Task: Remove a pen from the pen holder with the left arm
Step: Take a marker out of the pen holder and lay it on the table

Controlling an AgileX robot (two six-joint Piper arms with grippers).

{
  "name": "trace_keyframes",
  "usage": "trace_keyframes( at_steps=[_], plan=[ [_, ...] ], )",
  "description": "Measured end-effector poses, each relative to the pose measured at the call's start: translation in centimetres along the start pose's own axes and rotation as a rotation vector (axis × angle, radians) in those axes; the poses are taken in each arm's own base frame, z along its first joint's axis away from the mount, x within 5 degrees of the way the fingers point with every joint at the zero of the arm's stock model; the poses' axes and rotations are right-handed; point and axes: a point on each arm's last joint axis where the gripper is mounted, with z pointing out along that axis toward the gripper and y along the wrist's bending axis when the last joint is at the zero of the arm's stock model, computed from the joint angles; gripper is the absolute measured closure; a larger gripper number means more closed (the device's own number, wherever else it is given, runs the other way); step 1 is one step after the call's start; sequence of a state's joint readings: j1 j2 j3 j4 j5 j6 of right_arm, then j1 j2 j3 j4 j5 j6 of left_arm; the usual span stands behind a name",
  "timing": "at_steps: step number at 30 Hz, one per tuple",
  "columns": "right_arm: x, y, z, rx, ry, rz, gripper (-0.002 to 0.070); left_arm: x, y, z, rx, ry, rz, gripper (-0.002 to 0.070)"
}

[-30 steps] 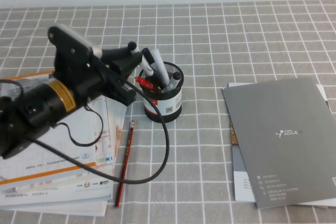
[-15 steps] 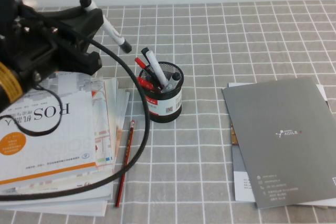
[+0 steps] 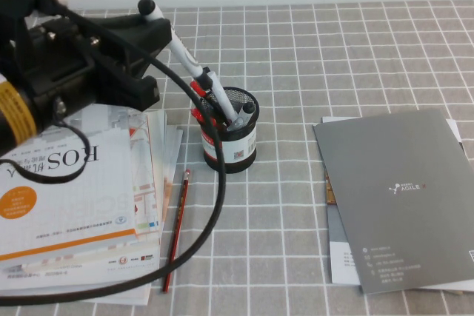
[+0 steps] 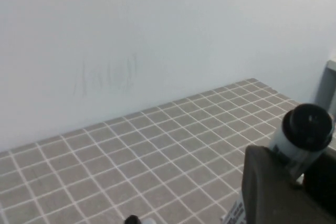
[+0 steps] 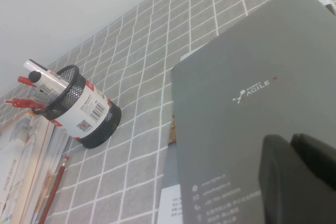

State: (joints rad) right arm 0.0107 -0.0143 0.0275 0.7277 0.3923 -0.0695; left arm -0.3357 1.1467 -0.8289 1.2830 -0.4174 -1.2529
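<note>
Well, the left gripper [image 3: 157,29] hangs in the air over the far left part of the table [image 3: 296,271]. Its fingers are squeezed close on a white pen [image 3: 189,57] with a black cap. The pen slants down from the gripper, and its low end is just over the black mesh pen holder [image 3: 231,149], which stands near the middle of the table. That low end is very near the tops of the other pens [image 3: 222,105] in the holder, and I cannot tell if it touches them. So I think the pen is going in but not yet all the way down. To do this bit well, the arm should lower the pen into the holder along its own slant, slowly, so the tip does not hook the rim or the other pens and knock the holder over. The grip should be tight, since the pen is held near its top and could swing. A stack of books [image 3: 74,183] and a red pencil [image 3: 176,227] lie toward the left edge. The right gripper [image 5: 294,177] shows only in its own camera, over the grey booklet [image 3: 400,197] by the right edge.
</note>
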Motion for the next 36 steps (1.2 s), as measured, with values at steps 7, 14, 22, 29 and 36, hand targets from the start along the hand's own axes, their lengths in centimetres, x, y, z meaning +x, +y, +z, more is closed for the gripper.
trace_keyframes(
  at_steps=[7,14,22,29,36],
  plan=[
    [0.0,0.0,0.0,0.0,0.0,0.0,0.0689,1.0,-0.6,0.8,-0.201,0.108,0.139,0.0569],
    [0.0,0.0,0.0,0.0,0.0,0.0,0.0689,5.4,-3.1,2.4,-0.065,0.46,0.14,0.0569],
    [0.0,0.0,0.0,0.0,0.0,0.0,0.0689,7.6,-2.5,2.9,-0.115,0.718,-0.071,0.0569],
    [0.0,0.0,0.0,0.0,0.0,0.0,0.0689,7.6,-0.7,3.4,-0.267,0.771,-0.14,0.0569],
    [0.0,0.0,0.0,0.0,0.0,0.0,0.0689,7.5,-0.6,3.7,-0.281,0.833,-0.167,0.057]
  ],
)
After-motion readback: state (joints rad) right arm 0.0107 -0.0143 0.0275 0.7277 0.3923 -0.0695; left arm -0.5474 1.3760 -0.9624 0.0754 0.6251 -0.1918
